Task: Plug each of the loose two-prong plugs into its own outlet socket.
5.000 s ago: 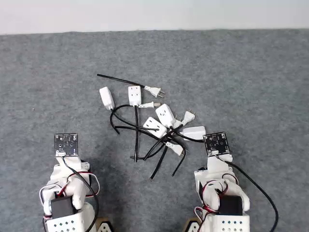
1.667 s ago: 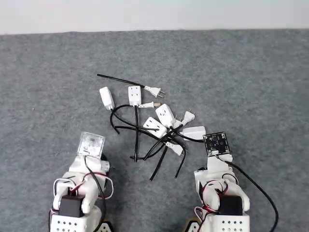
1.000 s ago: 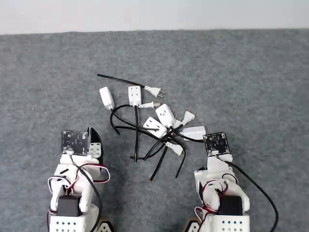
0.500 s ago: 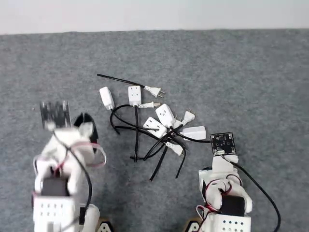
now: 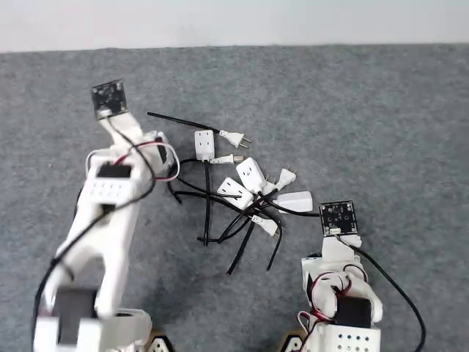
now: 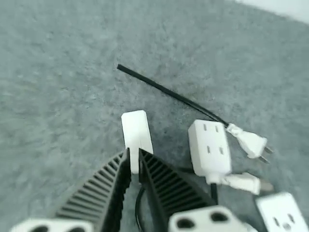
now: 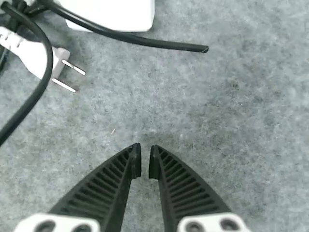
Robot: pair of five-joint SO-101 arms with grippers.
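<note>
the left hand, nearly closed, hangs right over one end of a white outlet socket.

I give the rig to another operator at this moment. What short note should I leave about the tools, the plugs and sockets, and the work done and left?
Left tool: shut, tips over one end of the leftmost socket block; seems to hold nothing.
Right tool: open a crack, above bare carpet, near a loose plug.
Things: the other socket blocks and plugs lie tangled in black cords mid-table.
Done: nothing; the top plug and the plug below it show bare prongs.
Left: every plug.
</note>
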